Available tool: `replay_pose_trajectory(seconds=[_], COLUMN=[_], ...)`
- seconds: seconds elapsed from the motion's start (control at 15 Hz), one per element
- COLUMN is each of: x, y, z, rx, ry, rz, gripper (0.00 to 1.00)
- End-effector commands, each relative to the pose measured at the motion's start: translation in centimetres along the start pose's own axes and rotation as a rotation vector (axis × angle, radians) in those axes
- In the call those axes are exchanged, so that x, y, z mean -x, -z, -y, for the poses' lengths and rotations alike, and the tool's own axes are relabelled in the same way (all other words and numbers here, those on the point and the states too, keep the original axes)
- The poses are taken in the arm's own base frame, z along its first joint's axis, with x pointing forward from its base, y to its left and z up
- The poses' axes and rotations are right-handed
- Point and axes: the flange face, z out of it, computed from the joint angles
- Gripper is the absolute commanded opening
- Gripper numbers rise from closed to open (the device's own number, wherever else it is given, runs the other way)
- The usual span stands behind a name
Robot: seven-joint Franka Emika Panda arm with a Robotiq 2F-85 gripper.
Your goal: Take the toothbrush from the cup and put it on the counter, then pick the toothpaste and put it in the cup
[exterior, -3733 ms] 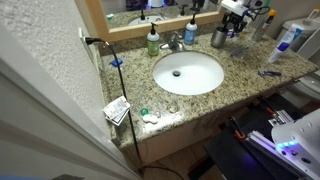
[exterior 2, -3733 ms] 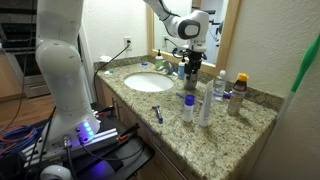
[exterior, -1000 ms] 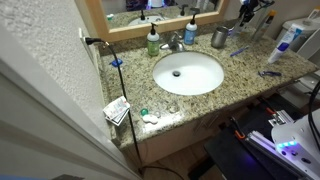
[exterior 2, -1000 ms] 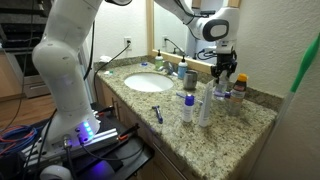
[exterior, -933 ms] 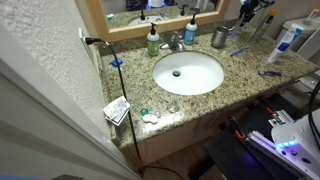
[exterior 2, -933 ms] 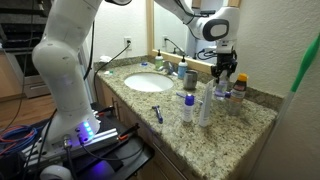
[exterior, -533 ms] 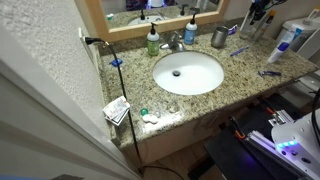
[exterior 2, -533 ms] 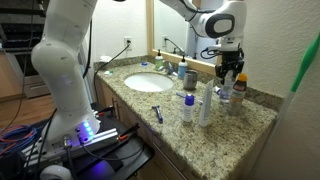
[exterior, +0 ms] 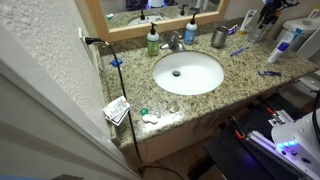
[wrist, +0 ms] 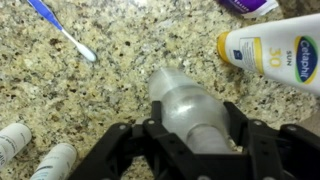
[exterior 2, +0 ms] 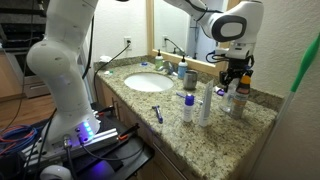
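Plastic bottle (wrist: 183,100): clear and seemingly upright on the counter (wrist: 110,80). It sits right under my wrist, with its upper end rising between my jaws.
Pincer (wrist: 190,130): jaws parted, one on either side of the bottle. The pads most likely grip it.
Toothbrush (wrist: 60,28): out of the cup and lying flat on the granite, apart from the bottle. It also shows in an exterior view (exterior: 238,52), so the first half looks done.
Neighbours: a Cetaphil sunscreen tube (wrist: 275,55) lies just beside the bottle. A purple-capped item (wrist: 245,5) sits beyond it, and white containers (wrist: 15,138) stand on the other side.
Cup (exterior: 218,38): at the back of the counter by the mirror, behind the sink (exterior: 188,72). It is well apart from my pincer (exterior: 268,14).
Step in hand: setting the bottle down and about to let it go, as I judge it.
Doing it well: let the bottle stand steady on the counter before the jaws part. Open gently, because a light bottle may tip or slide. Lift straight up until the jaws clear the sunscreen and bottles.
Risk: a tilted release could topple the bottle into its neighbours.
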Motion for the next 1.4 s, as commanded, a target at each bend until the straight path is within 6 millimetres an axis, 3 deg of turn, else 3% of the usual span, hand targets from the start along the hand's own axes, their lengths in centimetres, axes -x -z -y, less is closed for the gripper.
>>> replay_pose_trajectory(seconds=[0.0,0.27,0.47,0.87,1.0,1.27,1.33], x=[-0.3,1.1,2.0,1.9,2.9,6.6,5.5], y=[-0.5,0.3,2.6,8.3,10.0,11.5,11.4], z=[-0.2,-0.6,-1.0,-2.8,-3.5,-3.9,-2.9], rx=[0.016,-0.019,-0.067,-0.090,-0.113,-0.171,-0.153], ry=[-0.005,0.039,0.107,0.289,0.389,0.541,0.487], rz=[0.038,0.063,0.059,-0.085,-0.076,0.037,-0.009], gripper=[0.87,1.00,1.00,1.00,1.00,1.00,1.00])
